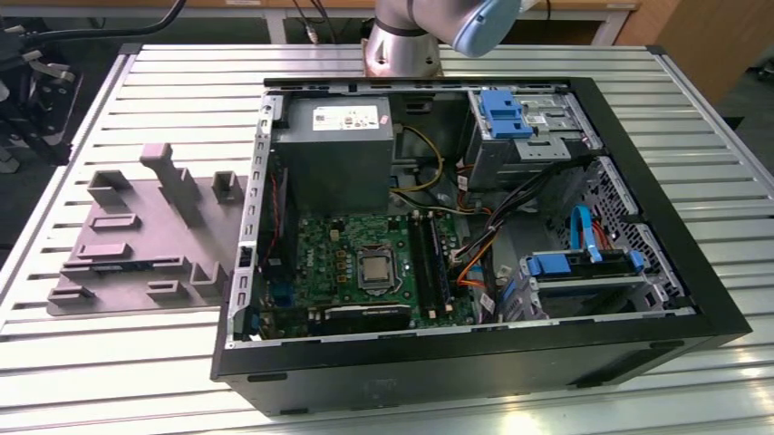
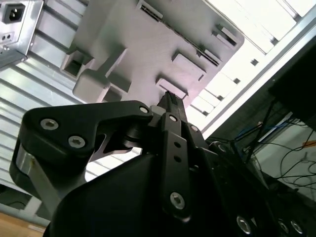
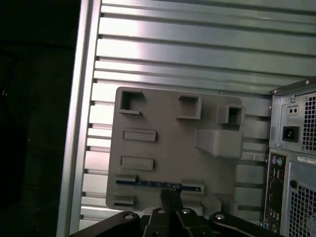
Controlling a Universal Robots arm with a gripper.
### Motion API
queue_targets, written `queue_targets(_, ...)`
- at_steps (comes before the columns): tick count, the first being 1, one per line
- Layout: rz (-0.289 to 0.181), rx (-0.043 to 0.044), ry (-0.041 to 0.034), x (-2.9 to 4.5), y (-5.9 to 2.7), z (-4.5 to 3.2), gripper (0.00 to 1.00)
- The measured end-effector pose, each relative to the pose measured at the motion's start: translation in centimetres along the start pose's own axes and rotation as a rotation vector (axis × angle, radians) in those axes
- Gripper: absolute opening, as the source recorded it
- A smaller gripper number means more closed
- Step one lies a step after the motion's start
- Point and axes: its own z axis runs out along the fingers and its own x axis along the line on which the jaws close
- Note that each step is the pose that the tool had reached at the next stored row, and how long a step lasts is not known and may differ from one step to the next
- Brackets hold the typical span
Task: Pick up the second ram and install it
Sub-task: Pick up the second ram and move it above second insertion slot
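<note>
While the end effector (image 3: 170,193) hangs over the grey plate (image 3: 163,148) in both wrist views, its fingers (image 2: 172,123) look pressed together, nothing between them. Tips line up w/ the ram (image 3: 148,183) in the first wrist view but sit well above it, no contact. The ram's a thin blue-green strip seated in a long slot near one edge of the grey plate, not picked up yet. Other blocks & pockets on the plate stand around it.

The plate rests on the slatted metal bench (image 3: 197,54), just beside the open PC case (image 1: 484,362), on the exterior view's left of it. Inside the case: green motherboard (image 1: 362,263) low down w/ long black slot rails (image 1: 426,258) next to the processor, grey power supply (image 1: 333,149) further back, blue drive brackets toward the exterior view's right. Far end of the bench: the arm (image 1: 423,32) rising out of shot.
</note>
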Motion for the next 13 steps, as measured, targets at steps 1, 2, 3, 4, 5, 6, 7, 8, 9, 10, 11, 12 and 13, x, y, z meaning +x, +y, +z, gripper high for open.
queue_targets(1, -0.016, 0.0000, 0.0006, 0.00, 0.00, 0.02, 0.11)
queue_targets(2, -0.032, -0.0001, 0.0014, 0.00, 0.00, 0.03, 0.11)
queue_targets(3, -0.048, -0.0004, 0.0020, 0.00, 0.00, 0.05, 0.11)
queue_targets(4, -0.065, -0.0005, 0.0027, 0.00, -0.01, 0.07, 0.11)
queue_targets(5, -0.081, -0.0008, 0.0033, 0.00, 0.00, 0.09, 0.11)
queue_targets(6, -0.096, -0.0010, 0.0040, 0.00, 0.00, 0.10, 0.11)
queue_targets(7, -0.113, -0.0011, 0.0047, 0.00, 0.00, 0.12, 0.11)
queue_targets(8, -0.129, -0.0014, 0.0053, 0.00, -0.01, 0.13, 0.11)
queue_targets(9, -0.145, -0.0015, 0.0060, 0.01, -0.01, 0.15, 0.11)
queue_targets(10, -0.160, -0.0017, 0.0067, 0.01, -0.01, 0.16, 0.11)
queue_targets(11, -0.175, -0.0018, 0.0072, 0.01, -0.01, 0.17, 0.11)
queue_targets(12, -0.190, -0.0021, 0.0079, 0.01, -0.01, 0.18, 0.11)
queue_targets(13, -0.205, -0.0022, 0.0085, 0.01, -0.01, 0.20, 0.11)
